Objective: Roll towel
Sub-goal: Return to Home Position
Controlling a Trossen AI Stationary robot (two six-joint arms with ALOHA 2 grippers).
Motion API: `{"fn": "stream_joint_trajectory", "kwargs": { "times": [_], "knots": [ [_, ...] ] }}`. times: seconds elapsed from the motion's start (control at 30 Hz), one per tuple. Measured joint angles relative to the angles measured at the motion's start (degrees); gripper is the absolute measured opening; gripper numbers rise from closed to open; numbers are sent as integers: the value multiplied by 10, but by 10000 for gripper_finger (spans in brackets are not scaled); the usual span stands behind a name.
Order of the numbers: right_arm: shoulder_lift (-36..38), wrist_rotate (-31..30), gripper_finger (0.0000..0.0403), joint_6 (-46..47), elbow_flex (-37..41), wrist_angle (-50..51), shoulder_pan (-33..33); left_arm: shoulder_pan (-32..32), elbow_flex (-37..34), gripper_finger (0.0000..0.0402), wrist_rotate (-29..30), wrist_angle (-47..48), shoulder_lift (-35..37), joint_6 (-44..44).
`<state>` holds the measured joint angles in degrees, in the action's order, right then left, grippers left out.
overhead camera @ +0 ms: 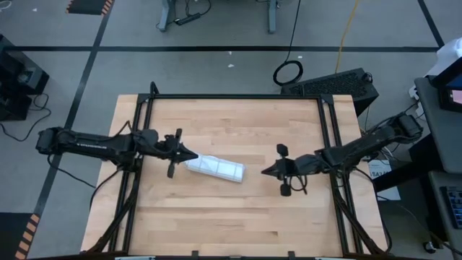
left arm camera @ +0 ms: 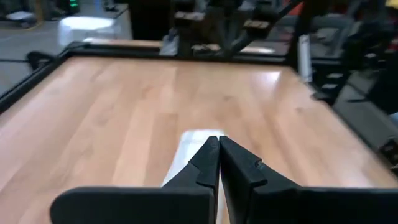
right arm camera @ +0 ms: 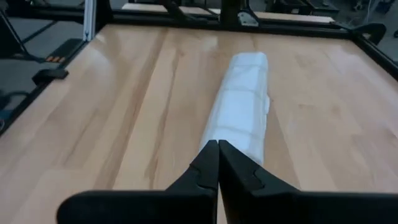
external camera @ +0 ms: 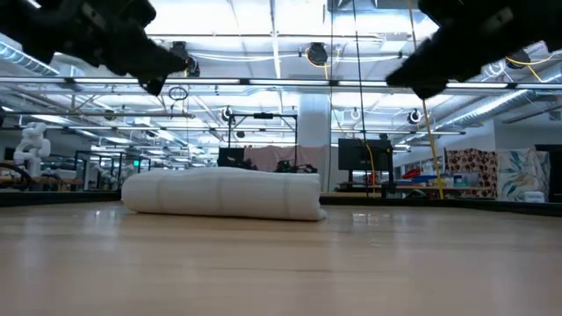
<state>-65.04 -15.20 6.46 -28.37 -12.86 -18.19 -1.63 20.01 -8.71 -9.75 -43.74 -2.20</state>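
The towel (overhead camera: 216,168) is a white rolled-up cloth with fine grey check lines. It lies on its side on the wooden table (overhead camera: 231,217), near the middle, slanting from far left to near right. It also shows in the low view (external camera: 224,193) and in the right wrist view (right arm camera: 239,106). My left gripper (overhead camera: 193,155) is shut and empty, raised above the roll's left end; its wrist view shows the shut fingertips (left arm camera: 219,146) over the towel (left arm camera: 189,146). My right gripper (overhead camera: 263,172) is shut and empty, raised just off the roll's right end (right arm camera: 217,149).
A black metal frame (overhead camera: 231,97) runs along the table's far edge and down both sides. Bare wood lies all around the roll. Beyond the table the floor holds cables and a dark case (overhead camera: 332,83).
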Motion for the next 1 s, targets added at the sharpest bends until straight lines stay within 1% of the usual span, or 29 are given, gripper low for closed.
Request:
{"fn": "stream_joint_trajectory", "kwargs": {
  "times": [0.13, 0.23, 0.33, 0.4, 0.5, 0.63, 0.8, 1.0],
  "knots": [
    [26, -33, 0, 2, 51, -17, -14, 36, -39, 15, 81, -6, 5, -24],
    [30, -54, 0, -2, 92, -62, -19, 70, -71, 15, 138, -33, 4, -51],
    [30, -23, 0, -25, 134, -111, -25, 107, -93, 15, 188, -59, 5, -64],
    [30, 0, 0, -36, 162, -152, -25, 134, -101, 15, 211, -63, 5, -65],
    [35, 32, 0, -45, 204, -224, -25, 165, -111, 15, 227, -77, 5, -47],
    [48, 33, 0, -37, 245, -278, -25, 184, -145, 15, 228, -149, 5, -12],
    [62, 20, 0, -31, 272, -293, -24, 183, -194, 15, 230, -228, 6, -20],
    [70, 19, 0, -44, 276, -289, -25, 183, -196, 15, 230, -220, 10, -20]
  ]
}}
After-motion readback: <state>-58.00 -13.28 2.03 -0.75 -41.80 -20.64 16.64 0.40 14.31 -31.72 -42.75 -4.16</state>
